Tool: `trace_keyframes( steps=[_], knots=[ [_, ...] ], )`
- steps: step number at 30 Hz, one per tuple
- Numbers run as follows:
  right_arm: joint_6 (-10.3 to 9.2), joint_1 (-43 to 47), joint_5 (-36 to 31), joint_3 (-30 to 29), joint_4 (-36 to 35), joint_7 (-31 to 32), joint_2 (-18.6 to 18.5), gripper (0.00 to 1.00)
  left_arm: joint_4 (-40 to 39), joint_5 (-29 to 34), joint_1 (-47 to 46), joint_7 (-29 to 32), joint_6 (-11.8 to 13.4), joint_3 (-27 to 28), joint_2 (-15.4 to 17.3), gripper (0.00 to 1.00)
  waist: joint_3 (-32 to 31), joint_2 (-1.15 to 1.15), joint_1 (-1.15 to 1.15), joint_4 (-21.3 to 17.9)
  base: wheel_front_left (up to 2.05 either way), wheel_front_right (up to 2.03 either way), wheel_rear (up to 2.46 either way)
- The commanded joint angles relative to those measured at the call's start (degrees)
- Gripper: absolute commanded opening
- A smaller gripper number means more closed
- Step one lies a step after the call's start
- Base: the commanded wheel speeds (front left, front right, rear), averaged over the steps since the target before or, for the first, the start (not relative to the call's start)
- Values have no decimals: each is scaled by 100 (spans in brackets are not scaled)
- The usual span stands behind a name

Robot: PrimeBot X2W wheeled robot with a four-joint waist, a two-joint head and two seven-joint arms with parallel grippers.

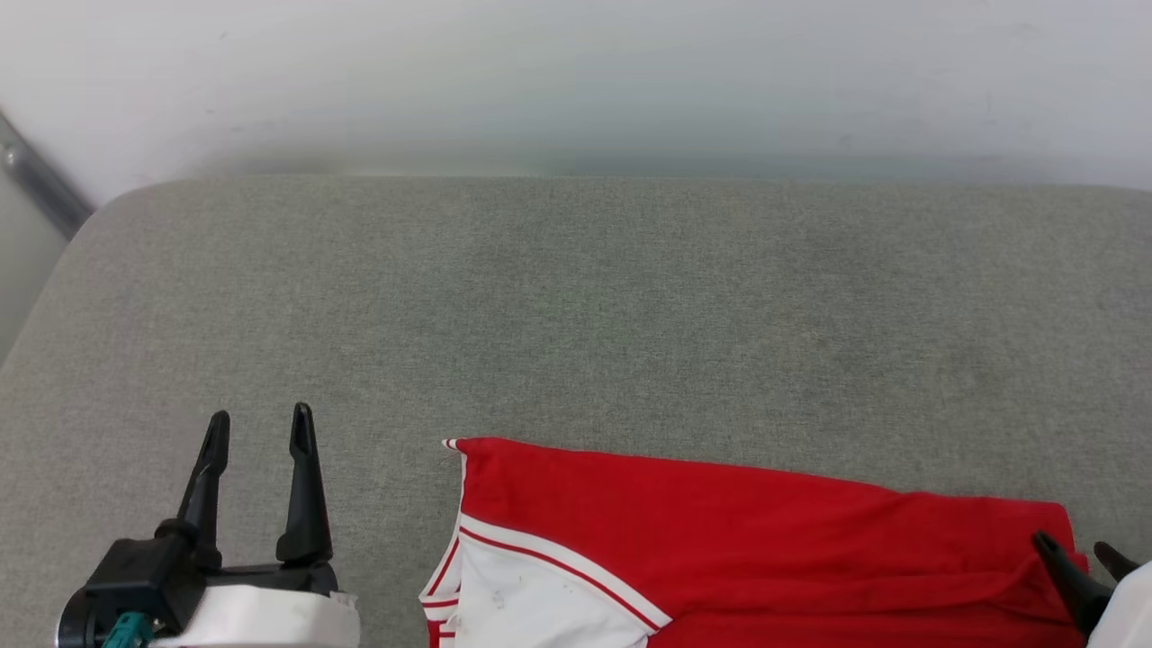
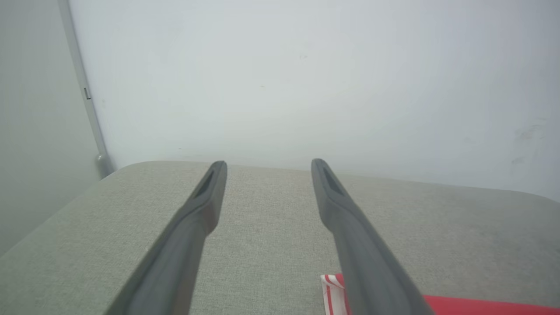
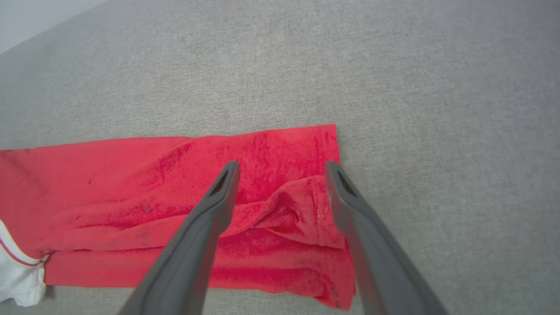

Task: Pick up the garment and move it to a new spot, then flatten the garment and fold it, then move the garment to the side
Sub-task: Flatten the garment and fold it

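Observation:
The garment (image 1: 765,540) lies on the grey padded surface at the bottom of the head view, red side up, with a white sleeve and striped trim at its left end. My left gripper (image 1: 259,430) stands open to the left of it, apart from the cloth, nothing between its fingers. In the left wrist view the left gripper (image 2: 267,168) hovers over bare padding, and a corner of the garment (image 2: 334,288) shows at the lower right. My right gripper (image 1: 1075,547) is open above the garment's right end. In the right wrist view the right gripper (image 3: 282,169) straddles a bunched fold of the garment (image 3: 280,210).
The grey padded surface (image 1: 576,315) stretches far back to a pale wall (image 1: 576,81). Its rounded left corner (image 1: 117,202) meets a metal strip (image 1: 36,184) on the wall.

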Motion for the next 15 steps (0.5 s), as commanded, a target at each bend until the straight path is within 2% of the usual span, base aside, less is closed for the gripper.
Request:
trace_keyframes(
  steps=[1, 8, 15],
  knots=[
    [-1, 93, -132, -110, 68, 3, 121, 100, -74, 196, 201, -27, -152, 195, -255, 100, 38, 0, 0, 47, 0, 0, 0],
    [-1, 19, -492, -624, 572, -125, 530, 100, -28, 999, 442, -30, -1233, 821, -911, 100, 189, 0, 0, 190, 0, 0, 0],
    [-1, -64, -662, -853, 1126, -142, 724, 100, 148, 1453, 386, -30, -1978, 1329, -1548, 100, 352, 0, 0, 331, 0, 0, 0]
  ],
)
